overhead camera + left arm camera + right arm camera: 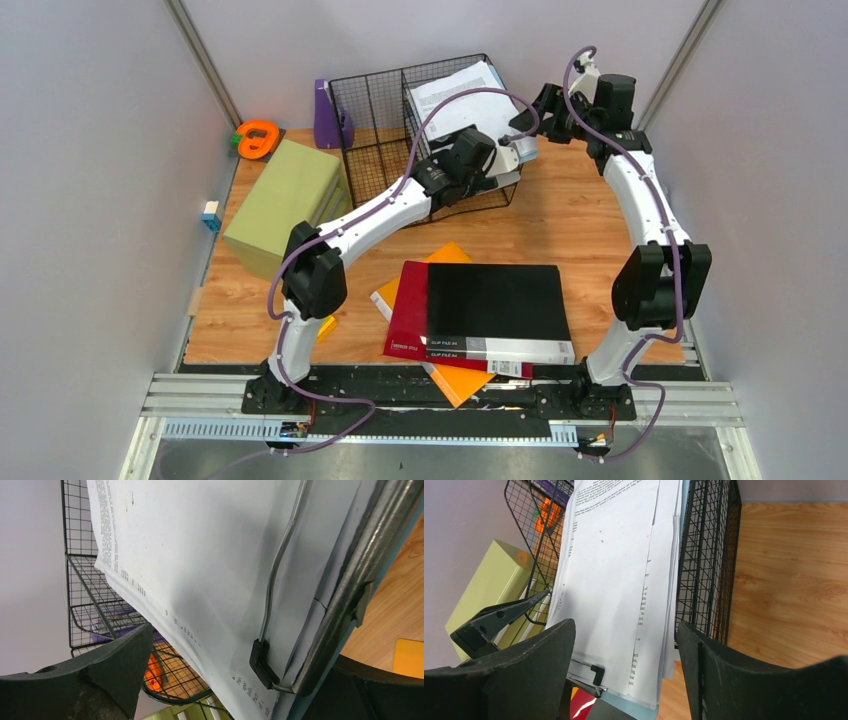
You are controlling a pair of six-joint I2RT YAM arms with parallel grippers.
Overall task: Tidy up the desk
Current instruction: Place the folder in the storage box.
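On the wood-grain desk (580,215) a black wire basket (375,130) stands at the back. A light-blue clipboard with printed papers (460,90) leans across the basket's right side, its clip end toward me. My left gripper (497,160) is at that clip end. In the left wrist view the papers (200,555) and the metal clip bar (350,580) pass between its wide-open fingers (110,665). My right gripper (530,128) is open beside the clipboard's right edge, and the papers (614,565) lie beyond its fingertips.
An olive-green box (285,205) sits left of the basket, with a purple holder (328,115) and an orange tape dispenser (258,138) behind it. Black and red clip files (490,310) lie stacked on an orange folder (450,380) near the front. A small blue block (211,215) is at the left edge.
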